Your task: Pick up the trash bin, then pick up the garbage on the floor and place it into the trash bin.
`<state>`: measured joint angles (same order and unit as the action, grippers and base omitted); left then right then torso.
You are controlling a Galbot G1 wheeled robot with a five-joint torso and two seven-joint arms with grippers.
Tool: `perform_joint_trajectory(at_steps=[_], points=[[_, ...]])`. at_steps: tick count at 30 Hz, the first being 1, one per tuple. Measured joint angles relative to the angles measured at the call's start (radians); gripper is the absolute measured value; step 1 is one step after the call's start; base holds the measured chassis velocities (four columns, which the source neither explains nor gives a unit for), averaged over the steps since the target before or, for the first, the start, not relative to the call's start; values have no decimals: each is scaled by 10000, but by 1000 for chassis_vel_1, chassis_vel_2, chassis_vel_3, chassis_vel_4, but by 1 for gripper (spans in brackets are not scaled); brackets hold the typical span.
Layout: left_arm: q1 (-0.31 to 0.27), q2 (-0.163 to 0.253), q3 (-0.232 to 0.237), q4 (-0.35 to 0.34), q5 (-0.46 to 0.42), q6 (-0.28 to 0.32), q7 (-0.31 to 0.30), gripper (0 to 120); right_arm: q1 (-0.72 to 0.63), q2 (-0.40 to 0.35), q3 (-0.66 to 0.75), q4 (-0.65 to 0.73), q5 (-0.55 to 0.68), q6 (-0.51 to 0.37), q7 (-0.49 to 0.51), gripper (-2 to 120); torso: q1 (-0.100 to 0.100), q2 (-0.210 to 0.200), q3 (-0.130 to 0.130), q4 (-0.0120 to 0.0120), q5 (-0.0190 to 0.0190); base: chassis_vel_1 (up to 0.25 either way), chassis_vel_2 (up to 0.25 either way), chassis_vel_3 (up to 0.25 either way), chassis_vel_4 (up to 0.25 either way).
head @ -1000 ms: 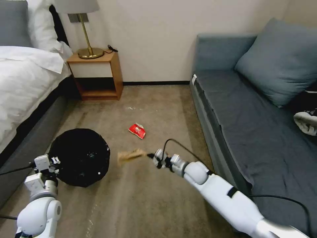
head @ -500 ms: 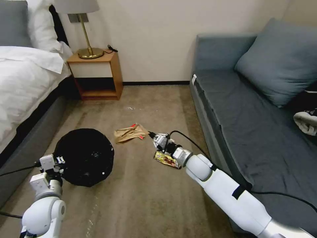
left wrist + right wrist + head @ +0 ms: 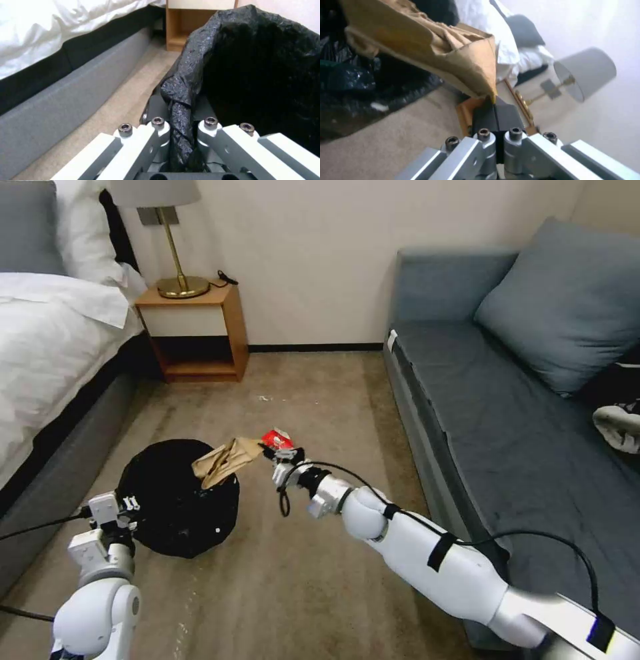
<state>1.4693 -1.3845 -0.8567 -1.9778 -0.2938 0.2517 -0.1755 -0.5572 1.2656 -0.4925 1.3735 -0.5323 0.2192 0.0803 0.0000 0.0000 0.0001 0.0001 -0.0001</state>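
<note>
- Fingers of the left gripper (image 3: 181,140) clamp the black-bagged rim of the trash bin (image 3: 179,496), the arm bent low at the bin's near side.
- Right gripper (image 3: 267,453), arm stretched forward, pinches the brown paper (image 3: 223,460), which overhangs the bin's far rim.
- Red packet (image 3: 277,439) lies to the right of the bin; no print readable.
</note>
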Motion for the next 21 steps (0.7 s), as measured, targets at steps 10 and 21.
perform_joint_trajectory(at_steps=[10,21], points=[[-3,-75,46,-96,-305,188,47,5,130,532,-175,-325,-1047,395,215,0,0,0,-1,-1,1,0,0,0,0],[43,-70,50,-432,-958,560,146,5,156,947,-290,-553,-1051,648,314,0,0,0,-1,-1,1,0,0,0,0]])
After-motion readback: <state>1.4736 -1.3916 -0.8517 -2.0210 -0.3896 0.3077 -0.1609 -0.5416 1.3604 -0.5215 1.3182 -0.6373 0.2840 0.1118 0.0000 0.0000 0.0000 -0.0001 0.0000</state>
